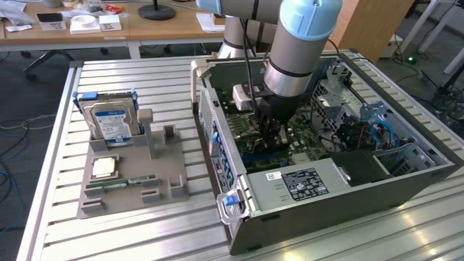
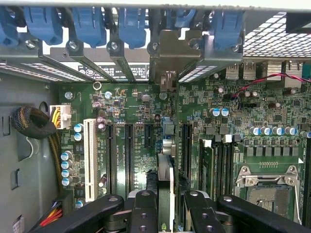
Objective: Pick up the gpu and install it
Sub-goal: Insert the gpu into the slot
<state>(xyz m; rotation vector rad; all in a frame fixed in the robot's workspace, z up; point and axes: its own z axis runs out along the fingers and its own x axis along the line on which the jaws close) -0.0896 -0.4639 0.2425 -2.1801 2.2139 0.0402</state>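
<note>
Your gripper (image 2: 167, 201) is clamped on the gpu (image 2: 165, 170), which stands on edge between the fingers (image 2: 144, 208), low over the motherboard (image 2: 131, 102) inside the computer case (image 1: 305, 217). The card's long axis runs from the hand toward the rear slot panel (image 2: 97, 63), about eight o'clock in the exterior view. It shows edge-on: thin, dark, what looks like its silver bracket (image 2: 171, 51) up against the slot openings.
</note>
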